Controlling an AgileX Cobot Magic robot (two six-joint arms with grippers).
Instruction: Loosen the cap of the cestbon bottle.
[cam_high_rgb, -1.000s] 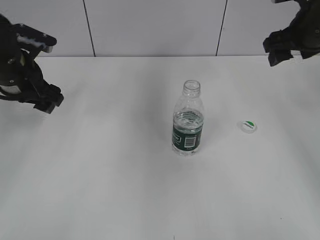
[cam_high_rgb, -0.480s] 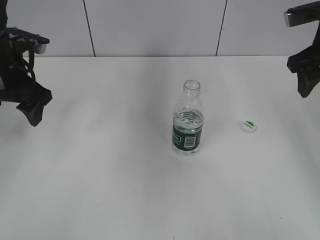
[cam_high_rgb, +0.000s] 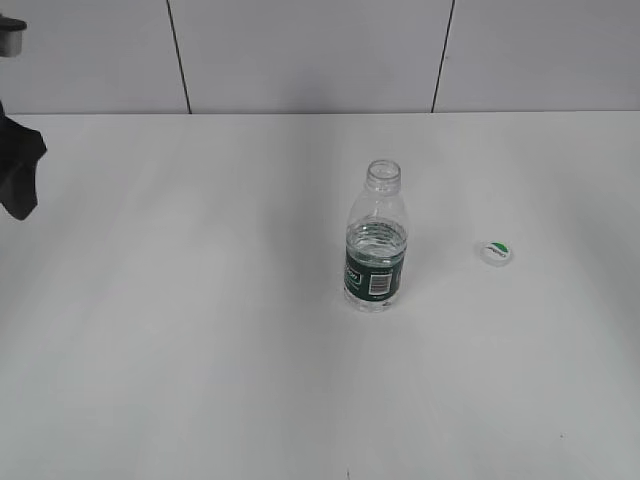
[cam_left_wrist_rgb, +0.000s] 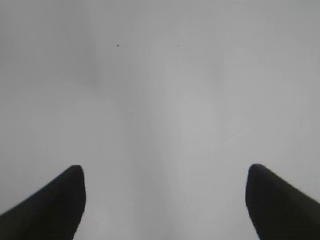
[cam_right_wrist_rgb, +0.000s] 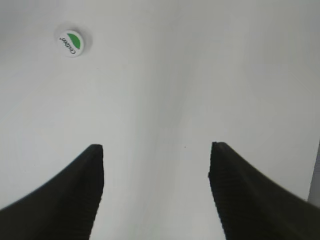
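The cestbon bottle (cam_high_rgb: 376, 246) stands upright in the middle of the white table, clear plastic with a dark green label and an open neck. The cap (cam_high_rgb: 495, 252) lies on the table to its right, green top up, apart from the bottle; it also shows in the right wrist view (cam_right_wrist_rgb: 71, 42). My left gripper (cam_left_wrist_rgb: 165, 172) is open and empty over bare table; part of it shows at the far left edge of the exterior view (cam_high_rgb: 18, 175). My right gripper (cam_right_wrist_rgb: 156, 147) is open and empty, with the cap far ahead to its left. It is out of the exterior view.
The white table (cam_high_rgb: 200, 350) runs to a white panelled wall (cam_high_rgb: 300, 50) with dark seams at the back. A dark table edge shows at the far right of the right wrist view (cam_right_wrist_rgb: 315, 180).
Both arms have drawn back outward: the left one to the far left edge, the right one out of the exterior view. Bottle and cap have not moved.
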